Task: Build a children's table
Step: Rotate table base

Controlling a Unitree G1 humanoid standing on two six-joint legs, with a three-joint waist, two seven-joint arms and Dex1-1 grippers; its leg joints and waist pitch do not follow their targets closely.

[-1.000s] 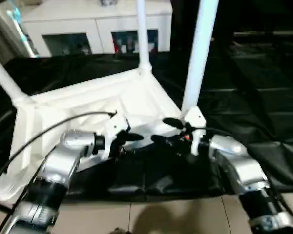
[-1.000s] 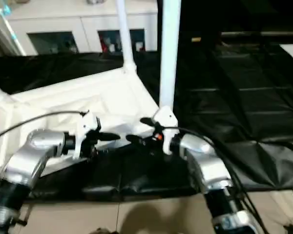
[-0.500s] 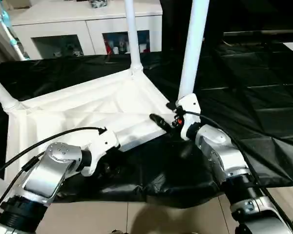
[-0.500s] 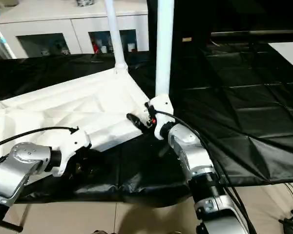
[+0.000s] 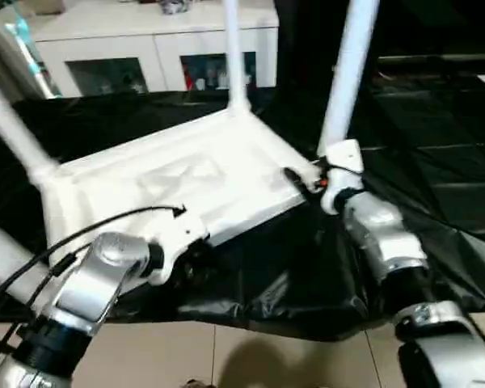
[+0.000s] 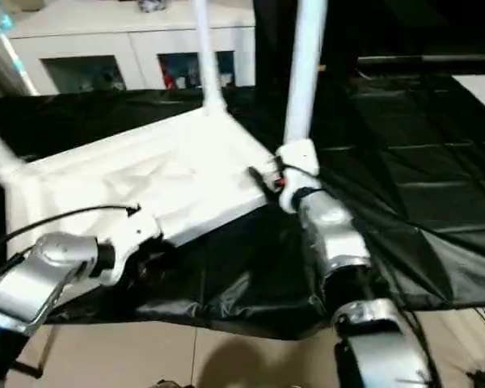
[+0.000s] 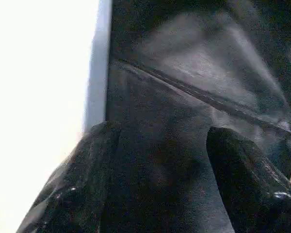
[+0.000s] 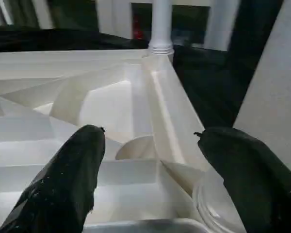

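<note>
Right wrist view shows the right claw (image 8: 148, 182) spread open over the upturned table top (image 5: 186, 182), beside a seated leg (image 5: 349, 73) near the counter's (image 5: 436, 162) front edge. Left claw (image 7: 157, 187) gapes empty over black cover. Steady the top before pressing legs home.

Both silver forearms reach forward, left pincer (image 7: 160, 184) and right pincer (image 8: 150, 179) spread apart.
</note>
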